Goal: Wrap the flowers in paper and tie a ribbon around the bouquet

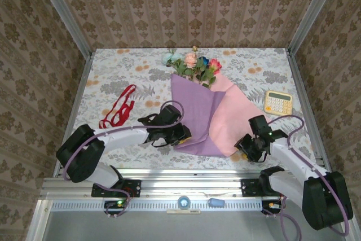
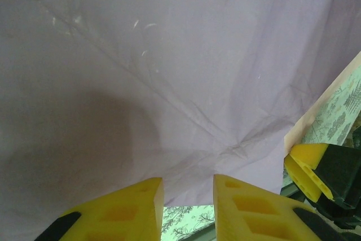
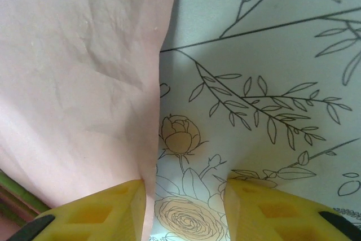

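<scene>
The flowers (image 1: 192,63) lie at the far middle of the table, heads away from me and stems under the paper. The paper's lilac-purple flap (image 1: 194,114) is folded over them, with its light pink side (image 1: 232,108) exposed to the right. My left gripper (image 1: 181,135) is at the flap's near left edge. In the left wrist view its jaws (image 2: 189,187) stand apart, with the purple sheet's (image 2: 169,83) edge crossing the gap. My right gripper (image 1: 242,146) is at the pink near right edge, open (image 3: 186,187), with its left finger (image 3: 113,207) against the pink paper (image 3: 73,71). The red ribbon (image 1: 118,108) lies loose to the left.
A yellow calculator (image 1: 278,102) sits at the right, beyond my right arm. The flowered tablecloth (image 3: 259,55) covers the table, and metal frame posts stand at its corners. The right gripper's yellow finger (image 2: 307,165) shows close by in the left wrist view.
</scene>
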Motion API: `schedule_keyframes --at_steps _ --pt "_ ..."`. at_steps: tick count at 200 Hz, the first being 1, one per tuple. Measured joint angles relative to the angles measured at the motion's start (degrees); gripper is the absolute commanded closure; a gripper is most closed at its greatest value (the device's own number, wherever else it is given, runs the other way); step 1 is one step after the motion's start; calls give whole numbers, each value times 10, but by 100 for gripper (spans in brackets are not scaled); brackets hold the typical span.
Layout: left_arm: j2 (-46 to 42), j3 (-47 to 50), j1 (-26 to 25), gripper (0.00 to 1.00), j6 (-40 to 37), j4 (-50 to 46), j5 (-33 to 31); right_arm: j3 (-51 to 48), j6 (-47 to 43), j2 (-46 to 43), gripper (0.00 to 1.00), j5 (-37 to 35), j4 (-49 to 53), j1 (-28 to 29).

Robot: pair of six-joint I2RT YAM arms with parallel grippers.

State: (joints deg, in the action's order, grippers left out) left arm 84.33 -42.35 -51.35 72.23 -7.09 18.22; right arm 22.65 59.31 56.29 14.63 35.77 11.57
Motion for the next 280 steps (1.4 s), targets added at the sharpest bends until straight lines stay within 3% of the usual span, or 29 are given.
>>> schedule_keyframes --at_steps 50,122,139,166,195,226,280 --pt "0 8 0 72 0 4 0 -4 16 -3 60 17 -102 0" --pt "-13 45 6 74 0 14 -2 -2 8 20 64 21 -134 0" --pt "-19 50 10 74 1 14 -2 -2 -3 28 70 21 -136 0" --pt "-20 52 12 74 1 14 -2 -2 -28 37 94 14 -140 0" --pt "-20 54 12 75 2 18 -2 16 -52 30 99 -10 -126 10" --pt "-10 63 12 76 2 30 -7 76 -84 14 99 -51 -89 56" --pt "16 63 12 77 2 37 -14 182 -134 36 100 -162 -28 225"
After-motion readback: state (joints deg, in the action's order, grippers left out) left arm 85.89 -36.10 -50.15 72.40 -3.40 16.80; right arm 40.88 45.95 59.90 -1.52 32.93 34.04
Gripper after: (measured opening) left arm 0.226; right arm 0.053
